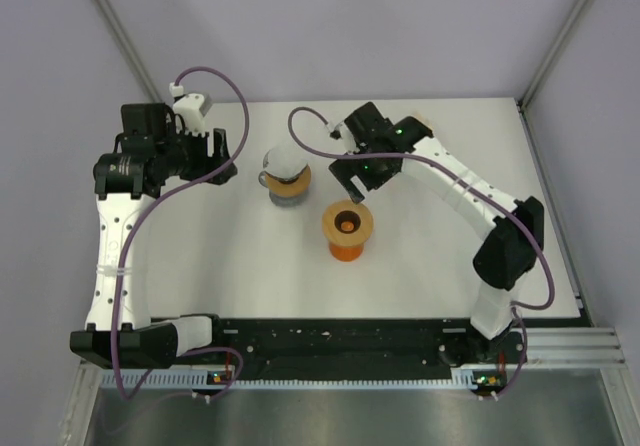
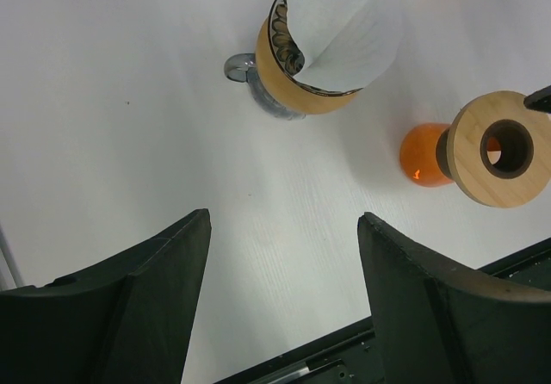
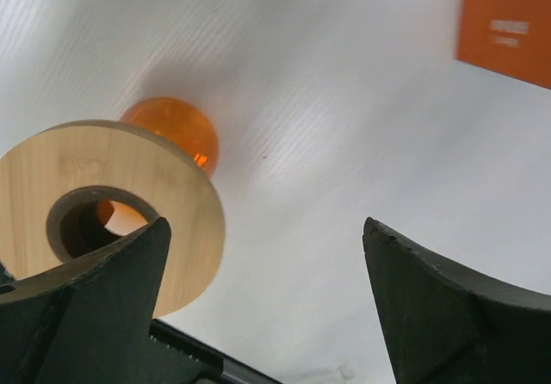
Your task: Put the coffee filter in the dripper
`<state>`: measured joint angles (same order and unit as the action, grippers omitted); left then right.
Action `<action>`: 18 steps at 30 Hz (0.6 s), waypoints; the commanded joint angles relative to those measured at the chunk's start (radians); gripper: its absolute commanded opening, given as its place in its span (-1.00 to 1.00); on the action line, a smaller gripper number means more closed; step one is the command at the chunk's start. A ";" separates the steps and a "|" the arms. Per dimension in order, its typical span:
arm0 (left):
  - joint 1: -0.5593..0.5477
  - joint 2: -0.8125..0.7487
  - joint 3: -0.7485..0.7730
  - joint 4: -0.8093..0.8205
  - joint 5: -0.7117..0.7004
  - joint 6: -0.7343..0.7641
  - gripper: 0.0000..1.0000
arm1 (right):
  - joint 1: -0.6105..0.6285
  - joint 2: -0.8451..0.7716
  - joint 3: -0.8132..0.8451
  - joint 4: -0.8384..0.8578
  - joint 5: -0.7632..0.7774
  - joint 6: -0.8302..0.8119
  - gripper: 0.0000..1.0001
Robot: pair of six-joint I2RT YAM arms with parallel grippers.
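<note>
Left hand (image 2: 284, 220) and right hand (image 3: 267, 226) both spread wide.

The white table (image 1: 420, 256) is shown from high above in the top view, its near edge at the bottom of frame and the whole worktop taken in. The left wrist view is aimed steeply down past the left gripper (image 2: 284, 225), closer to the surface, toward the glass dripper with a wooden collar (image 2: 297, 91) and the orange stand topped by a wooden ring (image 2: 497, 149). That stand is shared with the right wrist view, where it is framed even nearer at lower left. Both items are also caught mid-table from above.
</note>
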<state>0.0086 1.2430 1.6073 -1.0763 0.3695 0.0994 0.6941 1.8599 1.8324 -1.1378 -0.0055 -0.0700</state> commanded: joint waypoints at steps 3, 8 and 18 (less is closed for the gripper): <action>0.002 -0.022 0.006 0.032 0.037 0.010 0.49 | -0.001 -0.313 -0.177 0.287 0.404 0.160 0.98; 0.002 -0.028 0.016 0.030 0.054 0.006 0.49 | -0.037 -0.609 -0.526 0.473 0.567 0.372 0.98; 0.002 -0.031 0.037 0.050 0.132 -0.018 0.47 | -0.337 -1.002 -0.904 0.431 0.499 0.812 0.98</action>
<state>0.0086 1.2411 1.6077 -1.0752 0.4416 0.0978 0.4015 0.9463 0.9798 -0.6952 0.4290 0.4942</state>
